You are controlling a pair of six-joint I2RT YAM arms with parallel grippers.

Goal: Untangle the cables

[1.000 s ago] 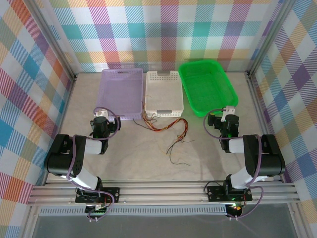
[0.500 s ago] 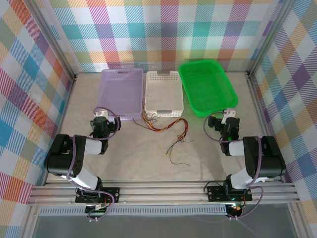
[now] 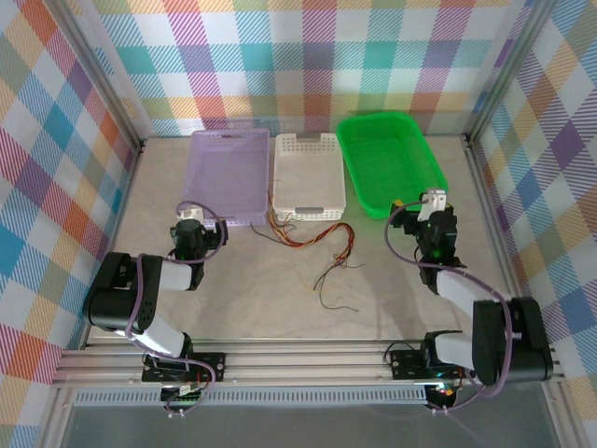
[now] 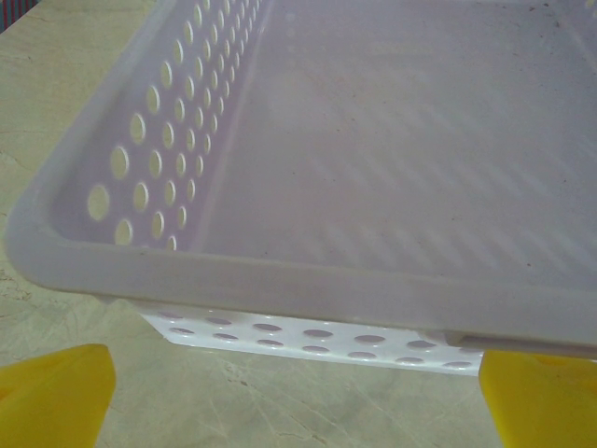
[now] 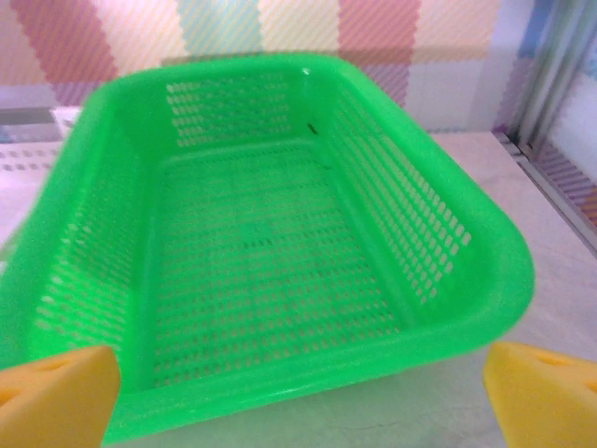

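Landmark: the white basket (image 3: 308, 173), at the middle of the far side of the worktop (image 3: 252, 289).
Cables: red, orange-yellow and dark cables (image 3: 317, 245) lie in a loose tangle on the worktop just in front of the white basket's near edge; thin strands trail further toward the arms' bases.
Lilac tray: the lilac tray (image 3: 229, 177) sits just left of the white basket, almost touching it.
Green basket: the green basket (image 3: 384, 163) sits just right of the white basket, turned slightly askew.
Left gripper: the left gripper (image 3: 193, 224) hangs left of the white basket, at the lilac tray's (image 4: 373, 168) near edge; jaws wide apart, holding nothing, yellow fingertips (image 4: 51, 397) at the wrist view's corners.
Right gripper: the right gripper (image 3: 434, 207) hangs right of the white basket, at the green basket's (image 5: 261, 252) near corner; jaws wide apart, holding nothing, yellow fingertips (image 5: 56, 397) likewise spread.
Contact: neither gripper touches the cables.
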